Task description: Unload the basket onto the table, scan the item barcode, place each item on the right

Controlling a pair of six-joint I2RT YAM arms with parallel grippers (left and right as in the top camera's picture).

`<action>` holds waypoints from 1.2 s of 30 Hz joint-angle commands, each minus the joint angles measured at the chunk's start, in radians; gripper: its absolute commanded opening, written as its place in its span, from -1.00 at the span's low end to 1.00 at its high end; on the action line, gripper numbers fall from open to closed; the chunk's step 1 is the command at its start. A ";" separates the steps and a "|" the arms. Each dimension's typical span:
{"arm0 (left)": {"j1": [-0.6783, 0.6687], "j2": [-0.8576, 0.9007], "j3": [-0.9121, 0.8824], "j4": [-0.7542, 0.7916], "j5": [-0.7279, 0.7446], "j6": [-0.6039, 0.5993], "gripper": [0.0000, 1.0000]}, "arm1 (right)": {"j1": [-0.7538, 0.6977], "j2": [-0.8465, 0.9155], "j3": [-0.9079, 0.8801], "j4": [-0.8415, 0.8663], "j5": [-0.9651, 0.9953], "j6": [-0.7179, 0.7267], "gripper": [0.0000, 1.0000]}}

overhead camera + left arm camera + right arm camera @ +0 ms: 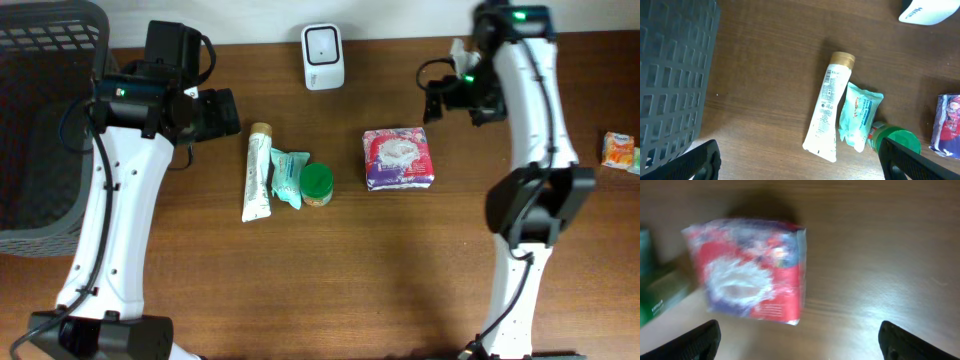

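The red and purple packet [399, 158] lies flat on the brown surface [400, 270], in the middle and a bit to the right. Nothing is holding it. It looks soft and puffy, so it should be easy to pinch from the sides. I cannot see a barcode on the side that faces up.

The right fingers [695, 341] are spread wide apart. They hang in the air above the packet, a little to its far right, and do not touch it. They pinch nothing. Spread like that, they could go down around the packet.

The white scanner [323, 55] stands at the far edge, a little left of the packet. I think it sits there so a thing can be held up in front of it.

Left of the packet lie three more things side by side: a white tube [257, 172], a blue-green pouch [289, 177] and a jar [317, 183] with a green lid. They look like they are waiting in a row.

The left fingers [697, 162] are spread wide too and hold nothing. They hang left of the tube, beside the gray basket [40, 130]. The basket may be for things that are done.
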 commanded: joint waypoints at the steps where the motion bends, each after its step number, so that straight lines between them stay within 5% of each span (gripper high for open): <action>1: -0.006 0.002 0.000 0.001 -0.007 0.005 0.98 | -0.086 -0.011 -0.169 0.048 -0.375 -0.224 0.98; 6: -0.006 0.002 0.000 0.001 -0.006 0.005 0.98 | -0.129 -0.011 -0.543 0.351 -0.667 -0.224 0.91; 9: -0.006 0.002 0.000 0.001 -0.007 0.005 0.98 | -0.098 -0.011 -0.665 0.462 -0.713 -0.219 0.42; 16: -0.006 0.002 0.000 0.001 -0.007 0.005 0.98 | -0.077 -0.016 -0.640 0.467 -0.708 -0.129 -0.64; 19: -0.006 0.002 0.000 0.001 -0.007 0.005 0.98 | -0.074 -0.021 -0.568 0.425 -0.710 -0.129 -0.92; 24: -0.006 0.002 0.000 0.001 -0.007 0.005 0.98 | -0.040 -0.048 -0.406 0.347 -0.706 -0.129 -0.92; 31: -0.006 0.002 0.000 0.001 -0.007 0.005 0.98 | 0.002 -0.080 -0.256 0.296 -0.077 0.180 -0.92; 36: -0.006 0.002 0.000 0.001 -0.007 0.005 0.98 | 0.093 -0.103 -0.111 0.130 0.612 0.393 -0.92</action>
